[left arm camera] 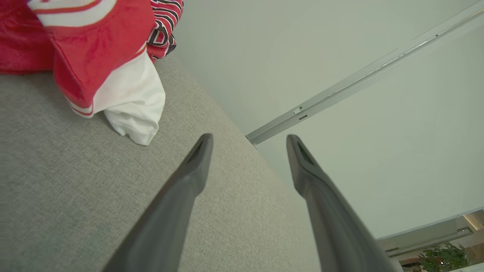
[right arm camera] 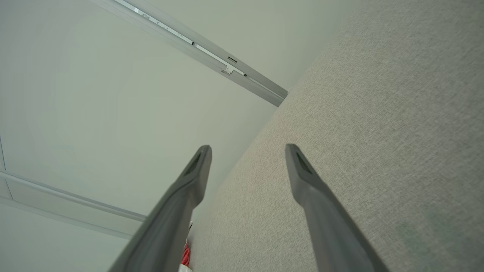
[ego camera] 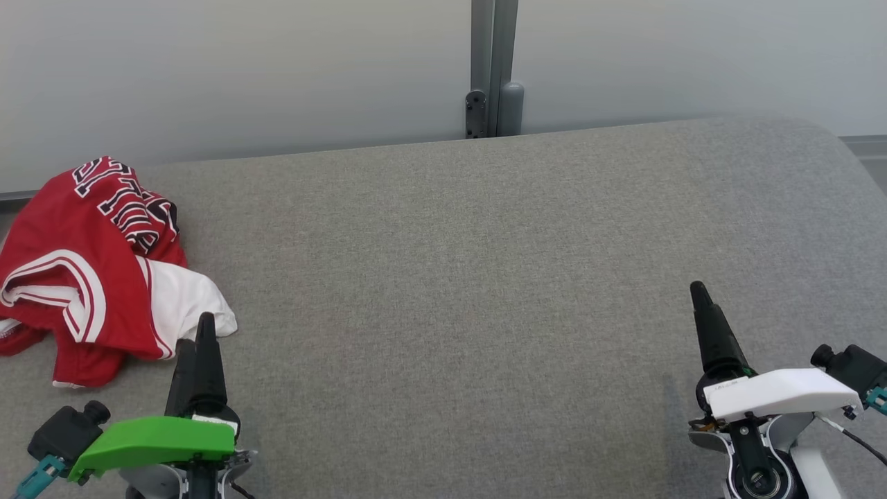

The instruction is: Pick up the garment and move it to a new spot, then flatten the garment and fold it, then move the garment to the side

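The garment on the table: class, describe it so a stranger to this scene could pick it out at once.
Start at the wide grey fabric-covered table beneath the pale wall. Follow it to its left edge, just past the tips of the green-capped left pincer. There lies a crumpled red jersey with white trim and black-and-white lettering, the sole bright heap on plain grey cloth.

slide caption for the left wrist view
Open left hand poised beside a crumpled red garment on a grey surface.

- The red jersey [ego camera: 76, 270] runs off the head view's left edge; its crumpled black-and-white lettering [ego camera: 128, 204] cannot be read.
- In the right wrist view, the right gripper [right arm camera: 247, 151] has one finger [right arm camera: 166, 223] hiding all but a red sliver of the jersey.
- A plant [left arm camera: 442, 257] is cut off by the left wrist view's bottom edge.
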Available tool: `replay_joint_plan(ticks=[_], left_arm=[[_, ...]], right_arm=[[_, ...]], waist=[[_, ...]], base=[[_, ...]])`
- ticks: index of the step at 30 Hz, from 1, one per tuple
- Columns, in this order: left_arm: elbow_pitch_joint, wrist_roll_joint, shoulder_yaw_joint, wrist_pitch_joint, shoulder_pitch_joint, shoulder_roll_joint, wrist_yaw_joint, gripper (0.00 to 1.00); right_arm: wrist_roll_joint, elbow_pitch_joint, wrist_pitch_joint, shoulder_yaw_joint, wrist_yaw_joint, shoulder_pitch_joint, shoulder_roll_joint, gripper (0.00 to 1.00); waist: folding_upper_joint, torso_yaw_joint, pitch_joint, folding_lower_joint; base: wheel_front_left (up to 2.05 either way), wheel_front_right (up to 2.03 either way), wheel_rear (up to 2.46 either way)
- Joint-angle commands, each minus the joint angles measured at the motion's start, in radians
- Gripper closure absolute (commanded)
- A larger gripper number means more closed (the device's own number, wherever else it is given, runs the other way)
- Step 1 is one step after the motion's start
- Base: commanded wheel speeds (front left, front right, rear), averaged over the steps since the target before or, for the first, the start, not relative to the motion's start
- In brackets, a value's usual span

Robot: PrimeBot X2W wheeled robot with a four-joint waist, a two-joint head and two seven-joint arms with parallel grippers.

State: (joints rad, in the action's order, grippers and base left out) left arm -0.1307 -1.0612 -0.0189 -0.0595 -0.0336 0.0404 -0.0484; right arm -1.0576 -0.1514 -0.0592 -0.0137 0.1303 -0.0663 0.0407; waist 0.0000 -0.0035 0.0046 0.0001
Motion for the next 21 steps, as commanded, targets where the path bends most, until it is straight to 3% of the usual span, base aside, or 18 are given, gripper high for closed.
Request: replay_joint_plan(ticks=[1, 21], left_arm=[[0.021, 0.034, 0.003, -0.01, -0.003, 0.007, 0.007, 0.0], [0.034, 0.373, 0.021, -0.072, 0.048, 0.009, 0.027, 0.0]], right_arm=[[0.044, 0.023, -0.011, 0.006, 0.0, -0.011, 0.007, 0.0], [0.358, 0.03, -0.072, 0.066, 0.0, -0.001, 0.008, 0.0]], waist=[[0.0, 0.0, 0.0, 0.0], [0.0, -0.003, 0.0, 0.0]], base=[[0.0, 0.0, 0.0], [0.0, 0.0, 0.0]])
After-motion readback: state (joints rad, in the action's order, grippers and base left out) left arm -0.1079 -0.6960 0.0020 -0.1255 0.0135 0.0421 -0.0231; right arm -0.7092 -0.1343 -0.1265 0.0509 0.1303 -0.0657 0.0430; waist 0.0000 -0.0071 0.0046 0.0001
